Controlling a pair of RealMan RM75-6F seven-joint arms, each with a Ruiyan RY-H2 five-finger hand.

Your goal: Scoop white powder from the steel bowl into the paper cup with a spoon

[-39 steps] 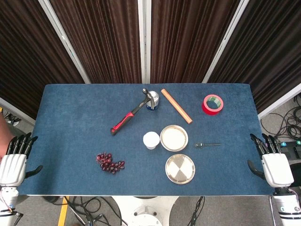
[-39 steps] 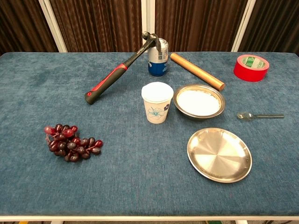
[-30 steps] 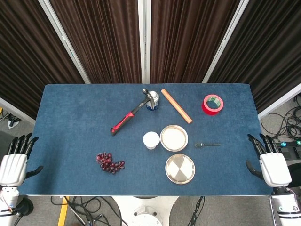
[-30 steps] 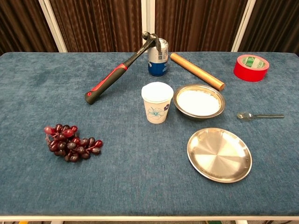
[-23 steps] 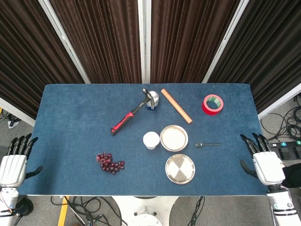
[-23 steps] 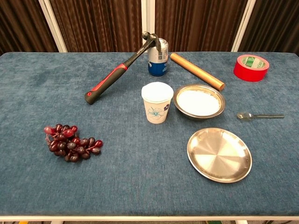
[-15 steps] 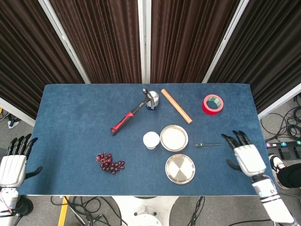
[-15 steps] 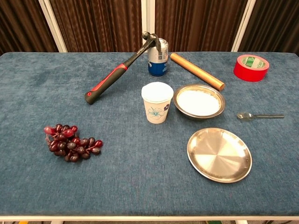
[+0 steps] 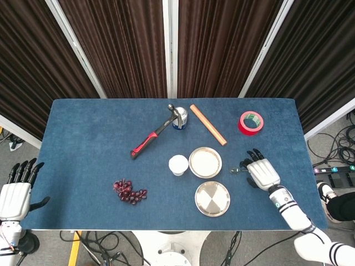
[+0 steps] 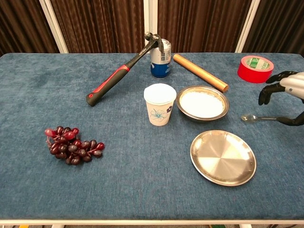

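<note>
- The spoon (image 10: 262, 118) lies flat on the table (image 9: 83, 138), on the right side of the steel bowl (image 10: 203, 104). Its long axis runs left to right, with the scoop end toward the bowl and the handle pointing out toward the table's right edge.
- The right hand (image 9: 262, 172) hovers over the handle end of the spoon. Its fingers (image 10: 269, 93) are spread and curved downward, with the thumb low on the near side of the handle. It holds nothing yet, and whether any finger touches the spoon cannot be told.
- The left hand (image 9: 15, 191) hangs off the table's left near corner, fingers apart and empty, well away from everything. So the right hand is clearly the nearer one for the pickup.
- The steel bowl holds the white powder (image 10: 202, 104), and the paper cup (image 10: 159, 104) stands upright just beside the bowl on its left.
- My judgement: the coming move is a pinch across the thin handle, so the fingers need to close across that left-right axis, from the far and near sides.
</note>
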